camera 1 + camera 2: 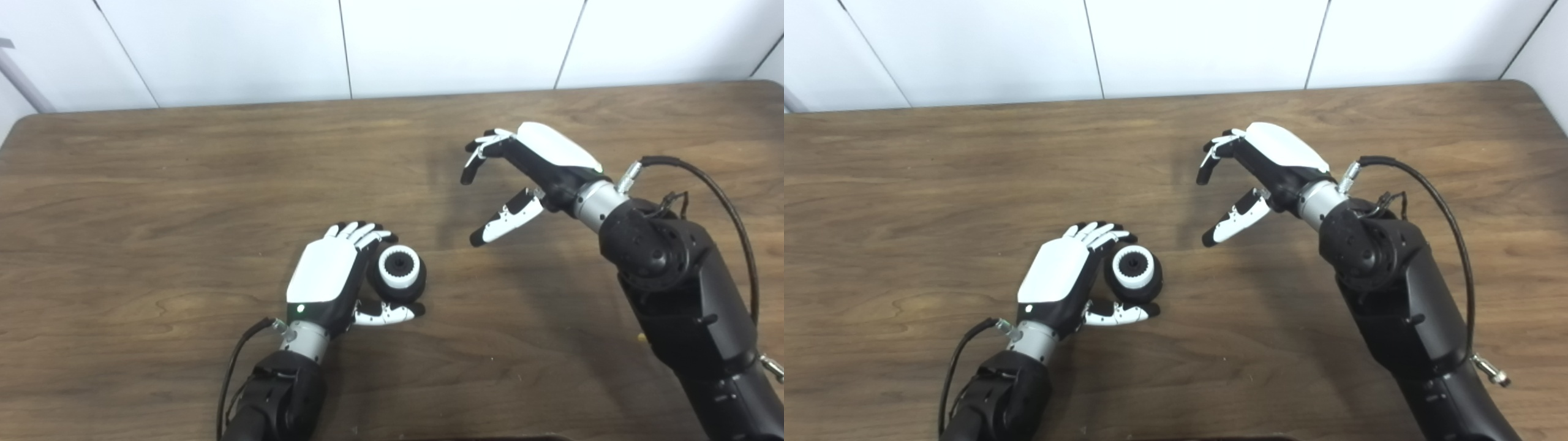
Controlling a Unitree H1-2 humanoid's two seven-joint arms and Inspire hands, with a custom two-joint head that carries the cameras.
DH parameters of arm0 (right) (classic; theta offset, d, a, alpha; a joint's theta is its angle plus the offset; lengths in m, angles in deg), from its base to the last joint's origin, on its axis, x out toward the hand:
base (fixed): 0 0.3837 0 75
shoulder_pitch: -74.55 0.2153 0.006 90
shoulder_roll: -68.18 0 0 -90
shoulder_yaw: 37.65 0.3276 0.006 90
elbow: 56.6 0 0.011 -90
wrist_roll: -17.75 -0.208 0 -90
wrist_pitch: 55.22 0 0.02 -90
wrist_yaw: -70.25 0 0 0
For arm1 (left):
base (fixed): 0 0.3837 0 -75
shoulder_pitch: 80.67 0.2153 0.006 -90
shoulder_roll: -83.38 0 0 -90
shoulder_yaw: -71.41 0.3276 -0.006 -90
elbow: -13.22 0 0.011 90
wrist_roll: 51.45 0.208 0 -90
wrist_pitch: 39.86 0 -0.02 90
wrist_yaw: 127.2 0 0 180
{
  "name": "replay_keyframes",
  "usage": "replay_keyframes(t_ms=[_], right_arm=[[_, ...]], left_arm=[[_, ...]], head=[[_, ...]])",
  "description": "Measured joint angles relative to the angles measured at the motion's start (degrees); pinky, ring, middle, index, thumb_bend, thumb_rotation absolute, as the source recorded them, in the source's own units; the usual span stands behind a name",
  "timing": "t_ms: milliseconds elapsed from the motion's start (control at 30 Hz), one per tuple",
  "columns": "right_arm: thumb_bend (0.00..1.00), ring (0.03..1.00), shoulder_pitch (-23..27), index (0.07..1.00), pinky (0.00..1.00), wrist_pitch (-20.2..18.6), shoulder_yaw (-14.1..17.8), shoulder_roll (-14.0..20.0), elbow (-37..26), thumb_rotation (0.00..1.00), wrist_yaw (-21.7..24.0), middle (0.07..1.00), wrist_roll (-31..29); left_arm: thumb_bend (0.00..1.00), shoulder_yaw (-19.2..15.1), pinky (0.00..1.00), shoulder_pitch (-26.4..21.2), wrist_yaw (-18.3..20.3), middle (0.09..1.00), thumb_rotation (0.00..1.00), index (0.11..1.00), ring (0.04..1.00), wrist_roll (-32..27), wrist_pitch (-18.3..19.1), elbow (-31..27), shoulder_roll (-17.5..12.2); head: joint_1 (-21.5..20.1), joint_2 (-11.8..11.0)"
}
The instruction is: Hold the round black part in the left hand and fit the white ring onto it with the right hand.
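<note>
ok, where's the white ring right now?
The white ring sits on the round black part, held in the left hand low on the table, left of centre. The right hand is open, well clear.

Brown wooden table (pixel 184 184); round black part (pixel 401 283) resting on it, white ring (pixel 399 265) on top.

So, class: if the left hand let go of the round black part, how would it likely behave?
The round black part looks round-sided, so it may roll across the table. It looks rigid, not floppy. The white ring already sits on it and would probably stay.
</note>
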Motion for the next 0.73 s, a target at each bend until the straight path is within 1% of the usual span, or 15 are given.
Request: replay_keyframes(t_ms=[67,133,233,300,467,533,633,733], right_arm=[[0.96,0.963,0.00,0.616,0.87,-0.09,-0.03,0.00,0.00,0.25,0.00,0.873,0.00],[0.96,0.962,-0.01,0.620,0.87,-0.15,-0.09,-0.01,0.00,0.25,-0.01,0.872,0.05],[0.95,0.961,-0.01,0.625,0.87,-0.16,-0.18,-0.01,0.02,0.25,-0.04,0.872,0.15],[0.96,0.958,-0.01,0.625,0.87,-0.16,-0.18,-0.01,0.11,0.25,-0.18,0.871,0.18],[0.95,0.961,-0.02,0.622,0.87,-0.16,-0.17,-0.07,1.12,0.24,-0.26,0.874,0.18],[0.94,0.959,-0.04,0.617,0.87,-0.15,-0.17,-0.07,1.22,0.24,-0.27,0.874,0.15],[0.94,0.955,-0.04,0.612,0.87,-0.13,-0.09,-0.06,1.31,0.25,-0.41,0.873,-0.03],[0.95,0.950,-0.04,0.611,0.87,-0.13,0.06,-0.03,1.49,0.25,-0.66,0.871,-0.14]], left_arm=[[0.94,-0.34,0.95,-0.01,0.01,0.864,0.25,0.796,0.906,-0.42,-0.19,0.00,-0.02],[0.95,-0.73,0.94,-0.01,0.02,0.863,0.25,0.837,0.899,-0.56,-0.58,-0.01,-0.07],[0.96,-1.35,0.94,-0.16,0.41,0.897,0.32,0.922,0.914,-0.61,-1.43,-0.22,-0.79],[0.97,-1.79,0.95,-0.31,1.40,0.928,0.36,0.968,0.938,-0.82,-2.04,-0.52,-1.75],[1.00,-3.54,0.97,-0.77,4.05,0.953,0.38,0.997,0.959,-2.64,-2.12,-1.80,-3.72],[1.00,-4.14,0.95,-0.85,5.09,0.951,0.41,0.997,0.957,-3.14,-2.03,-2.25,-4.22],[1.00,-5.39,0.92,-0.95,6.93,0.945,0.40,0.989,0.948,-4.74,-1.87,-4.31,-4.65],[1.00,-6.47,0.95,-0.88,8.90,0.944,0.40,0.986,0.944,-6.42,-1.81,-5.85,-5.24]], head=[[-0.09,-0.18],[0.00,-0.26],[-0.09,-0.35],[-0.09,-0.35],[-0.09,-0.70],[-0.18,-0.88],[-0.18,-0.88],[-0.18,-1.06]])
